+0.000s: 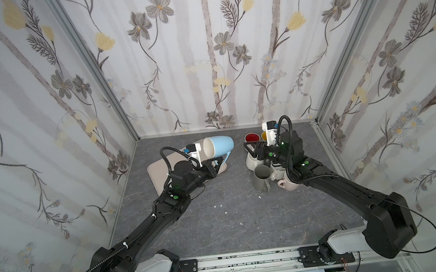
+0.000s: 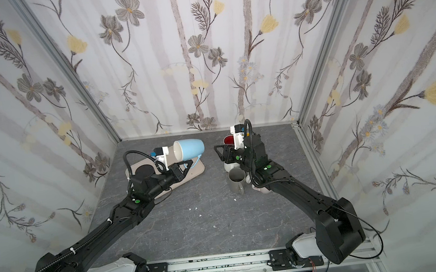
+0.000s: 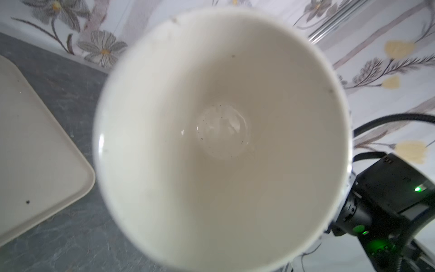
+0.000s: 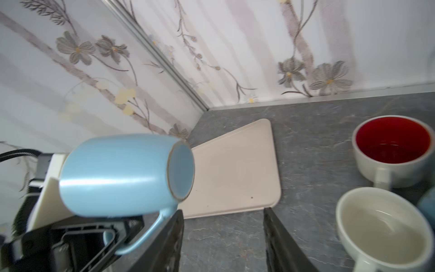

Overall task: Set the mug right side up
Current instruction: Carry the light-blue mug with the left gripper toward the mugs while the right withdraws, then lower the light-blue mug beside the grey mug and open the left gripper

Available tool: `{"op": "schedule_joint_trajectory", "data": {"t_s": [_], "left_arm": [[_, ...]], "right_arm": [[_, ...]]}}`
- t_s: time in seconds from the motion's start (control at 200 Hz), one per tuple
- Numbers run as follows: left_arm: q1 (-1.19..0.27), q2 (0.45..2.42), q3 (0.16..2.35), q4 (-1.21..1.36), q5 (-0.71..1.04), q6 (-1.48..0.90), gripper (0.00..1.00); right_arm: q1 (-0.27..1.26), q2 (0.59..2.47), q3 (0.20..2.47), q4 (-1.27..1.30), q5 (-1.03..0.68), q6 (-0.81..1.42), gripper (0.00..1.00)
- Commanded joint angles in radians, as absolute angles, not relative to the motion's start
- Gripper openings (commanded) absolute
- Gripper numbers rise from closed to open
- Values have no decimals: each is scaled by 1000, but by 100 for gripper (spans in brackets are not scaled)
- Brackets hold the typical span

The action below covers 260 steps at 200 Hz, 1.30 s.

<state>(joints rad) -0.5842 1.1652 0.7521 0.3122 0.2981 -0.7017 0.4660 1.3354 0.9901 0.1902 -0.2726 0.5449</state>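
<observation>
A beige tray (image 1: 157, 176) lies on the grey table (image 1: 232, 204) at the left. Over the tray's right end, the left gripper (image 1: 221, 160) is clamped tight on the handle of the blue mug (image 1: 219, 147). The mug hangs in the air on its side, with its mouth facing left and its base facing right. Near it, the right gripper (image 1: 250, 149) has its fingers apart and holds nothing. Around that gripper stand upright mugs, among them a red-lined mug (image 1: 252, 138) and a grey mug (image 1: 262, 177).
</observation>
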Motion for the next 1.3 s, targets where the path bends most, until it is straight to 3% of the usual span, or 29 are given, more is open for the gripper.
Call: {"op": "schedule_joint_trajectory", "data": {"t_s": [0.0, 0.28, 0.48, 0.794, 1.294], "left_arm": [[-698, 1203, 816, 174, 134, -568, 0], [-1044, 1480, 1092, -41, -60, -461, 0], [-1182, 1756, 1379, -243, -106, -388, 0], [-1235, 1965, 1620, -502, -153, -319, 0], [-1235, 1968, 1618, -501, -141, -299, 0]], "right_arm": [[397, 1288, 963, 76, -215, 483, 54], [190, 1214, 899, -47, -191, 469, 55], [110, 1158, 860, -61, -187, 454, 56], [73, 1120, 825, -61, -198, 439, 56], [66, 1129, 826, -59, -216, 427, 56]]}}
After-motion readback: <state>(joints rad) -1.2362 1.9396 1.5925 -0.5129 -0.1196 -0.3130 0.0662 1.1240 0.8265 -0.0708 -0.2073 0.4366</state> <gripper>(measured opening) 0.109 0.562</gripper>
